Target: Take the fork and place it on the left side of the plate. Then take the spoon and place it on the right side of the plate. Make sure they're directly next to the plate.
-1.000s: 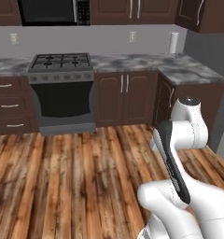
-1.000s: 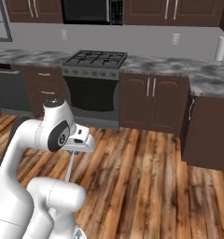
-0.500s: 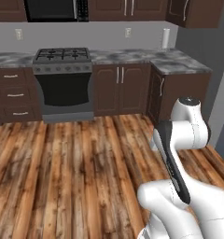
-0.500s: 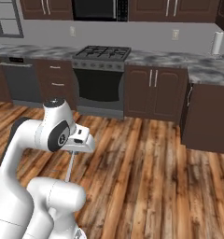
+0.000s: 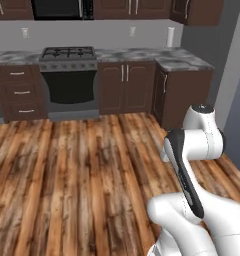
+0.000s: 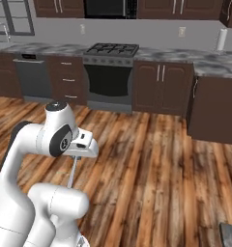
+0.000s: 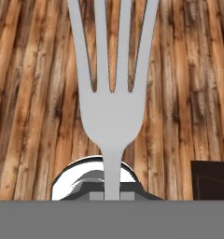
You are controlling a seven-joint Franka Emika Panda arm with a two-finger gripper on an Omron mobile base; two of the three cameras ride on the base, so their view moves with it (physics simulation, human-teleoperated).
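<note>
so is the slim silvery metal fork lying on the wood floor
No, the slim silvery metal fork is clamped in the gripper, prongs pointing out above the floorboards.

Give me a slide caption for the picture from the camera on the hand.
Closed gripper holding the fork, prongs pointing away from the hand, above the wooden plank floor.

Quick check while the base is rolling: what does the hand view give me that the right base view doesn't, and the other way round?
Hand view: the fork close up, its four tines pointing away from the gripper, which is shut on the handle, above bare wood floor.

Right base view: the kitchen ahead, with the stove, the grey counter, dark cabinets and a paper towel roll. The fork shows there as a thin pale rod hanging below the hand.

Shared: the held fork and the wood floor.
</note>
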